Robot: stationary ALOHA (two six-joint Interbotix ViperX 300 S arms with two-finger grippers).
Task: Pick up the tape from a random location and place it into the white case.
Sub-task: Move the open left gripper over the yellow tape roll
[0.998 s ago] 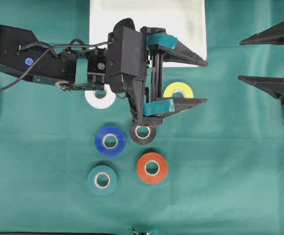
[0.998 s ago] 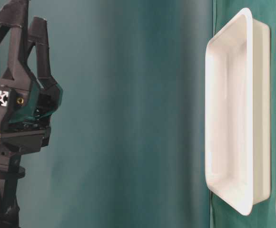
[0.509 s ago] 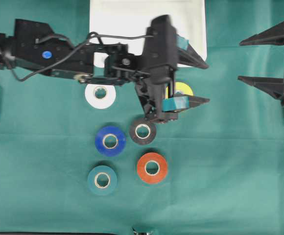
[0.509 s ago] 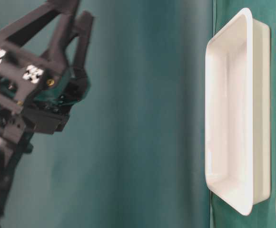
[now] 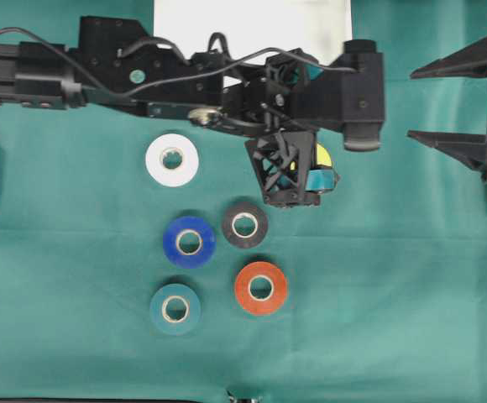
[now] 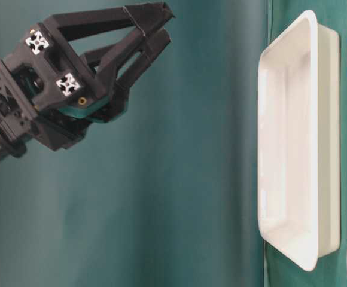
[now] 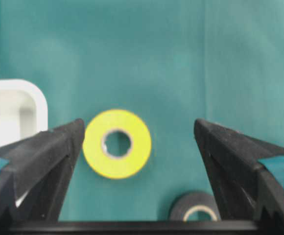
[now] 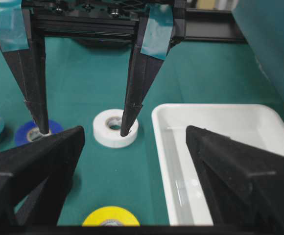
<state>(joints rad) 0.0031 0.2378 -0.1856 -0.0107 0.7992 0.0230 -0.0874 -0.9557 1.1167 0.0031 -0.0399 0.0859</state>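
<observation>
white case [image 8: 220, 161] sitting empty, nothing done yet; left gripper [image 7: 137, 147] hovering jaws wide over yellow tape [image 7: 116, 143] just beside case, right gripper [image 8: 132, 161] idling wide open, grab and drop still pending

Bright even light; soft shadows; left wrist view a little blurred.

— What are you built from?

— Matte black all over. My left end effector [image 5: 298, 180] has long tapering fingers [image 7: 44, 161] wrapped in teal tape near the base, on a latticed black frame.

— Cables?

— Black ones loop along my left arm [image 5: 101, 67], which carries a small blue round sticker and a silver screw head.

— Any markings?

— White cross-shaped rail ends and a brass screw show from table level. My right end effector [image 5: 466, 105] is the same black wedge pair.
</observation>
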